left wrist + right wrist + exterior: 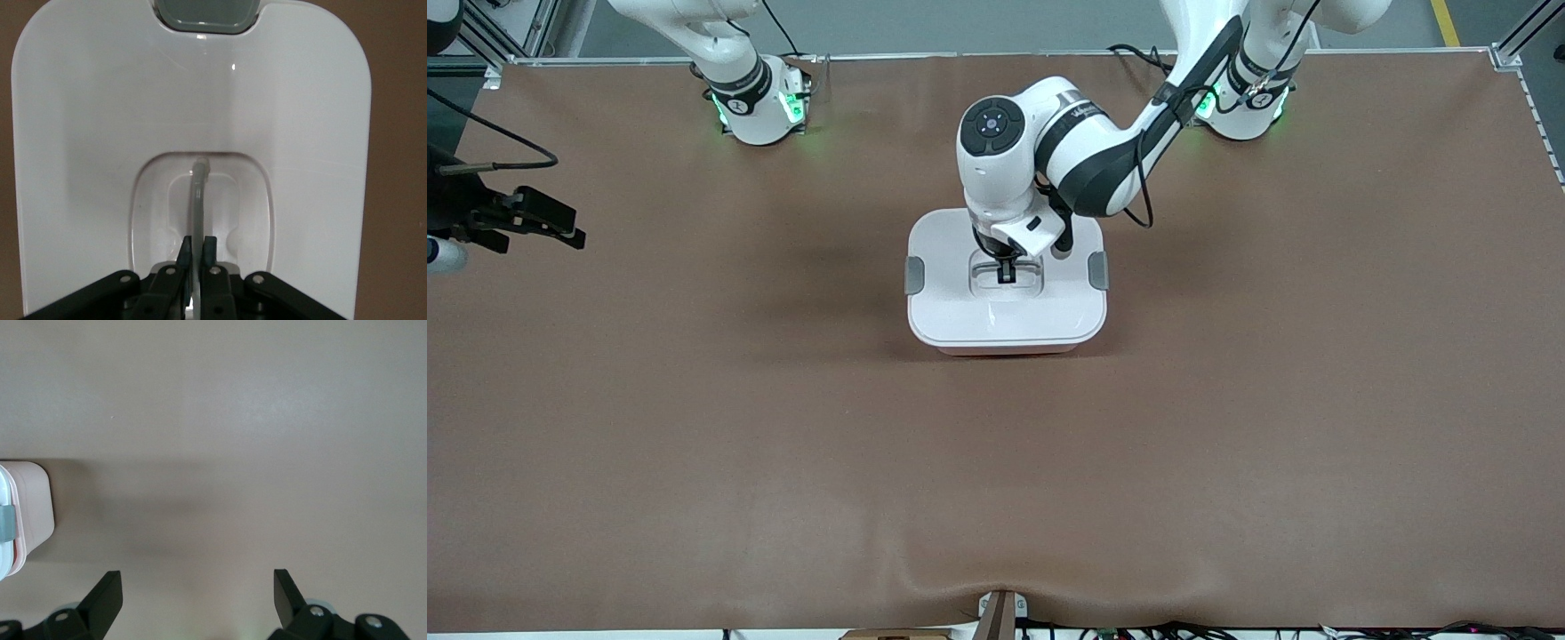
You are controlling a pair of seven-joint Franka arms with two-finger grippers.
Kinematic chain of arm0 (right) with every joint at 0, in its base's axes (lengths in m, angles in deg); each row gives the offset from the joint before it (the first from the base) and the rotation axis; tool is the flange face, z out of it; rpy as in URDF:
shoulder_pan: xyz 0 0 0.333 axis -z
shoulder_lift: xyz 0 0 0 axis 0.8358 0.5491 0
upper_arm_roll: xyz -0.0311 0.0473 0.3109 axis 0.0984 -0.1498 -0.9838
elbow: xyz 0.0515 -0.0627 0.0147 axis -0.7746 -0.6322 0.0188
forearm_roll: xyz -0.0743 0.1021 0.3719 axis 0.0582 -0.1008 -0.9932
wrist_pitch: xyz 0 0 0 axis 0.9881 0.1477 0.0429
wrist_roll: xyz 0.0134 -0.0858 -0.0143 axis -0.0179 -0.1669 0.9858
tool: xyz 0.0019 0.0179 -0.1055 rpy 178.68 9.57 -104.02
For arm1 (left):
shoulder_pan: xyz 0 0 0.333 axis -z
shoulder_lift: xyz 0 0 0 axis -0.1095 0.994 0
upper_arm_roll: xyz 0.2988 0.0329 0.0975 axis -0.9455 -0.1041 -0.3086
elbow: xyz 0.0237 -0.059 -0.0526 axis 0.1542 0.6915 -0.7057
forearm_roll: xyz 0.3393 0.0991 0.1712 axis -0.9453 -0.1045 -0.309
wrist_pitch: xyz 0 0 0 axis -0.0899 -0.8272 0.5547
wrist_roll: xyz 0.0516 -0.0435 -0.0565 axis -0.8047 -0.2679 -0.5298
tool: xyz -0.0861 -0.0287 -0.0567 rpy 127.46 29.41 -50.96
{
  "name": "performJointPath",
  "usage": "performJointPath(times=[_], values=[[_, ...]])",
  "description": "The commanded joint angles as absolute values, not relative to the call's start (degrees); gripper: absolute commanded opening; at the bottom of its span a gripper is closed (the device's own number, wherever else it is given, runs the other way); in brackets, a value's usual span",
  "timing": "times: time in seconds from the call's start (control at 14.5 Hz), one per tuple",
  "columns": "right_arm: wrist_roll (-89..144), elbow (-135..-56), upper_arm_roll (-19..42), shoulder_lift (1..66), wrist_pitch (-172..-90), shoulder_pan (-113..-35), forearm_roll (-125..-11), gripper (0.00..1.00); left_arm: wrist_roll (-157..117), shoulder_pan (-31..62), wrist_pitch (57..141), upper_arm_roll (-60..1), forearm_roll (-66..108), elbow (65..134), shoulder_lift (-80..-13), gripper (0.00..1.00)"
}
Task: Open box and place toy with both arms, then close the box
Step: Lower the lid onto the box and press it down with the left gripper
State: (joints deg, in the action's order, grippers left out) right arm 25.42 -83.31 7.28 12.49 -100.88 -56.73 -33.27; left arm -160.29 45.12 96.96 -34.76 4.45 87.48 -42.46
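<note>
While you scan the front view from its left edge, you meet the right gripper [560, 227] first, hanging over bare brown table [694, 427] at the right arm's end, well apart from the box [1007, 311]. Its fingers [103, 597] stand spread wide with nothing between them, and in its wrist view you see only the mat below and one pinkish corner of the box with a grey clip [7, 522] at the picture's edge. That arm waits.

Moving on to the middle, you find the box directly under the left gripper [1007, 271], lid [300, 133] on, with one grey side clip [914, 275] toward the right arm's end and the other clip [1098, 270] toward the left arm's end. The left gripper sits down in the lid's recess, and its fingers [183, 250] are pinched together on the thin grey handle [199, 193], which stands up between them.

You cannot see the toy in any view.
</note>
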Motion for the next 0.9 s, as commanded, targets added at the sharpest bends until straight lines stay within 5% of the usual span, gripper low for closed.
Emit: performJointPath(times=[0.0, 0.83], values=[[24.8, -84.9, 7.1, 10.9, -101.0, -56.5, -32.7, 1.00, -162.9, 45.2, 97.5, -34.8, 3.0, 89.0, -44.1, 0.00], [24.9, -84.9, 7.1, 11.0, -101.0, -56.6, -32.7, 1.00, -166.2, 46.1, 102.0, -34.6, -0.2, 93.7, -45.5, 0.00]])
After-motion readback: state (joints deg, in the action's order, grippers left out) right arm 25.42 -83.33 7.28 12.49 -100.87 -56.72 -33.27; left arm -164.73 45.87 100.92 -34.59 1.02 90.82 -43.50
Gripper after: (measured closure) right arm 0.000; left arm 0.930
